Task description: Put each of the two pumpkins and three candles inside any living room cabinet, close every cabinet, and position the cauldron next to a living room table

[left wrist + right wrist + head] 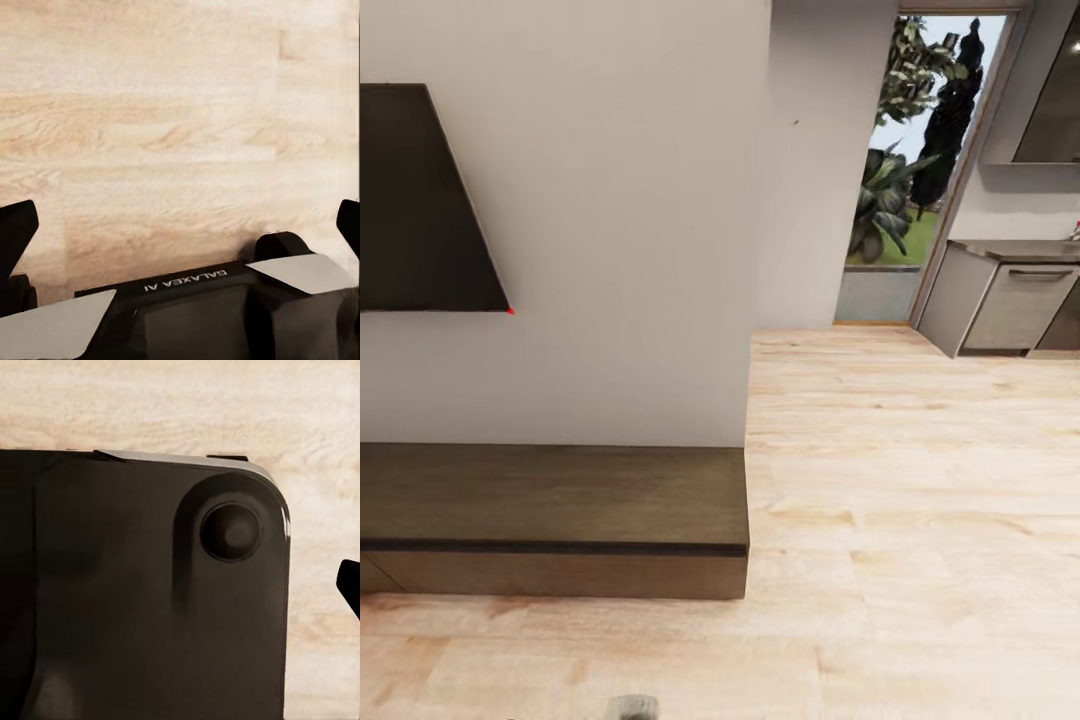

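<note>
The long low dark-brown cabinet stands against the white wall at the lower left of the head view. Its front is closed and its flat top is bare. The pumpkins, candles, cauldron and table are out of view. In the left wrist view my left gripper hangs open over bare wood floor, its black fingertips far apart with nothing between them. In the right wrist view my right gripper looks down at the robot's black base. One fingertip sits far out at the picture's edge, so it stands open.
A dark TV screen hangs on the wall above the cabinet. Pale wood floor stretches to the right and back toward a glass door with plants outside. Grey kitchen cabinets stand at the far right.
</note>
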